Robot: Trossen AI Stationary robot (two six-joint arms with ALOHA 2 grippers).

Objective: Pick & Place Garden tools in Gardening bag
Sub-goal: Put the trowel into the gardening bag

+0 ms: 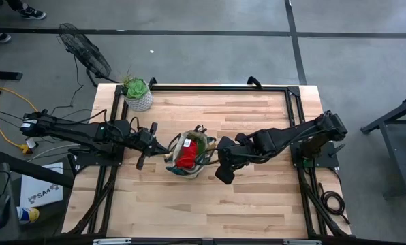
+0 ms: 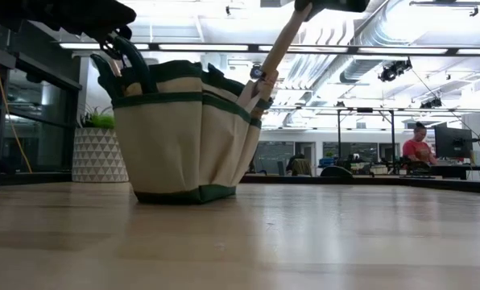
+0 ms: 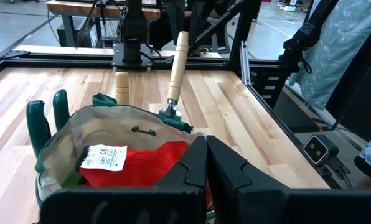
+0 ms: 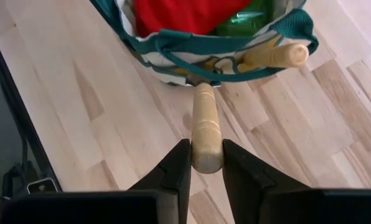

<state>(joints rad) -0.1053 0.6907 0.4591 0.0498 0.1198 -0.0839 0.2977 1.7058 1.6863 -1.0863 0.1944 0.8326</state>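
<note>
The beige gardening bag point(image 1: 188, 155) with green trim stands on its base at the table's middle. In it lie a red cloth point(image 3: 142, 165) and a green plastic piece point(image 4: 248, 18). Green shear handles point(image 3: 45, 121) and one trowel's wooden handle point(image 3: 121, 84) stick up from it. A second trowel point(image 2: 276, 52) slants up from the bag's right side, its blade end down in an outer pocket. My right gripper point(image 4: 206, 163) is opening around that trowel's handle. My left gripper point(image 3: 205, 149) is shut at the bag's left carrying strap. My left gripper is shut on the bag's left carrying strap, coming level from the table's left. The fingers themselves hide the place of contact, so one layer or several cannot be told. The bag stands upright on the table. My right gripper has the free end of the trowel's wooden handle point(image 4: 205, 140) between its two fingers, one finger on each side. The fingers come from the table's right, slanting down, in line with the handle. The trowel is tilted toward the right, its lower end in the bag's pocket point(image 4: 201, 78).
A green plant in a white pot point(image 1: 137, 95) stands at the table's far left corner. Bare wooden tabletop point(image 1: 210, 211) lies near the front edge. A black metal frame point(image 1: 285, 88) runs along the table's edges. People sit in the room beyond the table.
</note>
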